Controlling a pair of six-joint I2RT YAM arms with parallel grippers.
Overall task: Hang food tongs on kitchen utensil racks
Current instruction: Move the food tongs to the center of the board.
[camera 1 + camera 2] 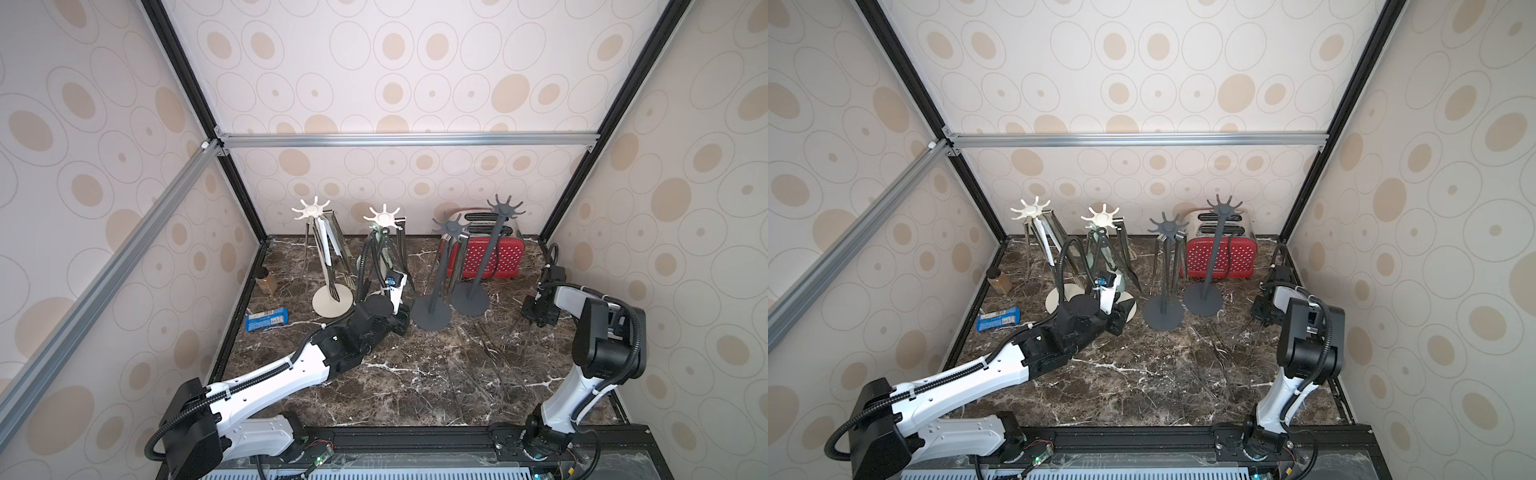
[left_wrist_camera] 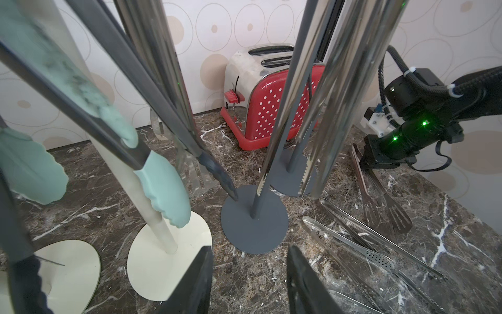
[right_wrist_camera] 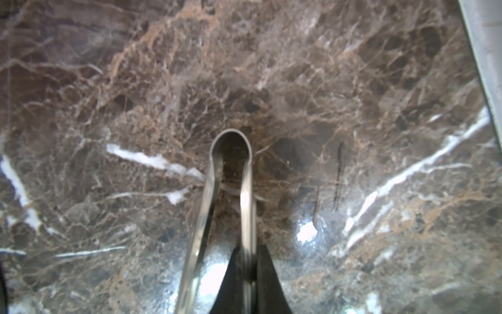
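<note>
Right now the steel tongs (image 3: 245, 201) I am after lie on the table (image 3: 353, 81) at its right side. Their looped end points away from the wrist camera, and the right claw (image 3: 248, 252) is pinched on just one of their two arms. In the left wrist view the same tongs slant down from that claw, slotted tips low at the table; I cannot tell whether they touch it. So I judge this to be the pick-up step, with the grip made and the lift not yet begun.

More loose tongs (image 2: 380, 252) lie near them. Behind stand the racks: two cream ones (image 1: 311, 212) (image 1: 382, 216) and the nearer dark grey one (image 1: 451, 228) already carry tongs. The farther grey one (image 1: 505, 208), in front of the toaster (image 1: 490, 249), looks bare to me.

The left claw (image 2: 250, 250) hangs spread and empty among the cream racks.

Next I need a clean lift, then the loop carried up over a free hook.
</note>
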